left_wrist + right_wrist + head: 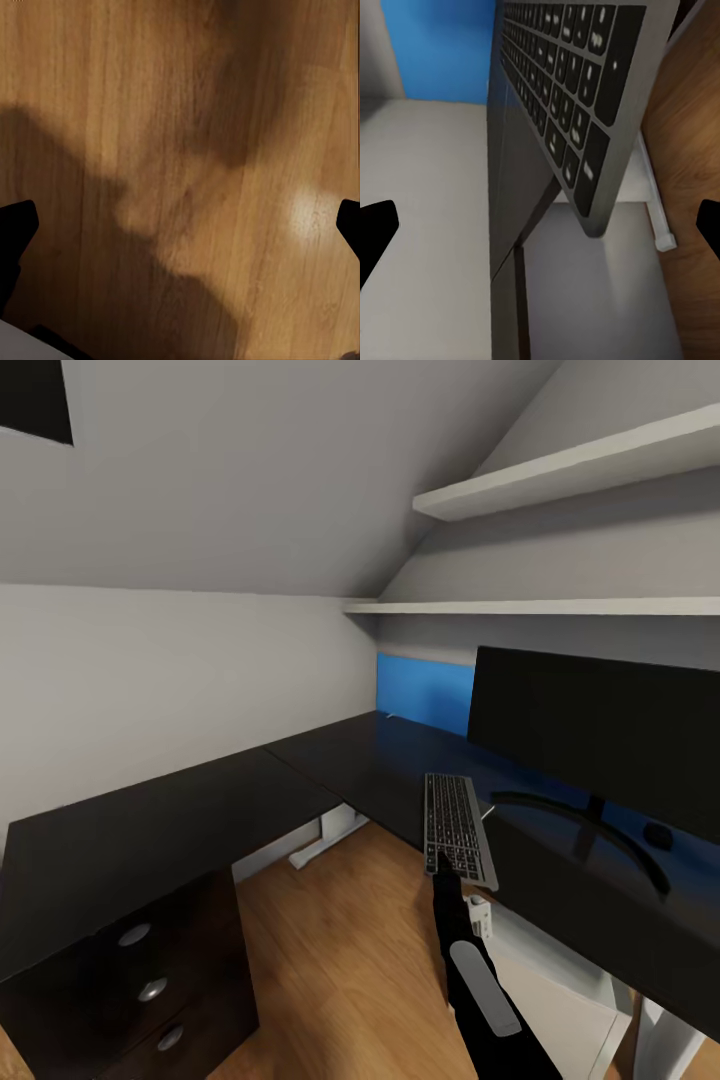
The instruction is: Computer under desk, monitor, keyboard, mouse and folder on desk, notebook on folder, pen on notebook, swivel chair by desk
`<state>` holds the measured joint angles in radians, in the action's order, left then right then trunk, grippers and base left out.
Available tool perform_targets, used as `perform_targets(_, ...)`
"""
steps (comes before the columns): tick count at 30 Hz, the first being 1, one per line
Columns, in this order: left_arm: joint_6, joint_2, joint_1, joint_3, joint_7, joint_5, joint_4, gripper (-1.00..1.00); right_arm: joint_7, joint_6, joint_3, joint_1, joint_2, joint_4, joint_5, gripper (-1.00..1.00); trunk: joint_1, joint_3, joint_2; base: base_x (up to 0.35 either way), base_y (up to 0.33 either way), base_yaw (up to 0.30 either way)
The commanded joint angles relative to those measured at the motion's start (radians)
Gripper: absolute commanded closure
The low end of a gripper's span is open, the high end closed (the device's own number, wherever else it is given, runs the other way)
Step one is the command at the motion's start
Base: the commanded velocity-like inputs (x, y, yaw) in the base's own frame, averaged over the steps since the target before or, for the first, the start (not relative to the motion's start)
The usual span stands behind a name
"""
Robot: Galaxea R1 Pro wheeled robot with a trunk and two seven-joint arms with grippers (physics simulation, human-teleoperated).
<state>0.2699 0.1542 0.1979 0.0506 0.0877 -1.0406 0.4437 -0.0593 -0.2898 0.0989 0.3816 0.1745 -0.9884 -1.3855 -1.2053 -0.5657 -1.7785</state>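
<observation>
The monitor [600,735] stands on the black desk [330,760] at the right. To its left lies the keyboard [458,828], its near end jutting a little past the desk's front edge. The small black mouse [657,835] sits behind the monitor's stand. My right gripper [441,866] is at the keyboard's near end, open, and the keyboard's corner [585,135] lies between its wide-apart fingertips [375,236]. My left gripper [180,225] is open over bare wooden floor. A white boxy case [560,1000], apparently the computer, stands under the desk. Folder, notebook, pen and swivel chair are out of view.
The desk's left wing carries a black drawer unit [150,985] with round silver knobs. A white desk leg [325,840] stands on the wooden floor [340,960] in the inner corner. Two white shelves [560,470] hang above the monitor, and a blue wall panel [425,695] sits behind the desk.
</observation>
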Motion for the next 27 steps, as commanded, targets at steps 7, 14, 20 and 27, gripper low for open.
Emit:
perform_targets(7,0.0,0.003,-0.008,0.017,0.003,0.004,0.003,-1.0,-0.004,-0.005,-0.002,0.002,0.0,0.0,-0.007,-1.0,0.0,-0.001,-0.001,0.0,0.031,0.0)
perform_targets(14,-0.001,0.001,-0.012,0.018,0.003,0.006,0.001,-1.0,-0.004,-0.005,-0.008,0.002,0.0,0.002,-0.007,-1.0,0.0,-0.001,-0.001,0.0,0.108,0.0)
perform_targets(20,0.0,0.001,-0.012,0.009,0.009,-0.006,0.003,-1.0,-0.004,-0.005,-0.01,0.002,0.0,0.002,-0.009,-1.0,-0.004,-0.004,-0.008,0.0,0.018,0.0)
perform_targets(27,0.001,0.001,-0.012,0.006,0.01,-0.01,0.004,-1.0,-0.004,-0.005,-0.011,0.003,0.0,0.002,-0.04,-1.0,-0.031,-0.026,-0.057,0.0,0.003,0.0)
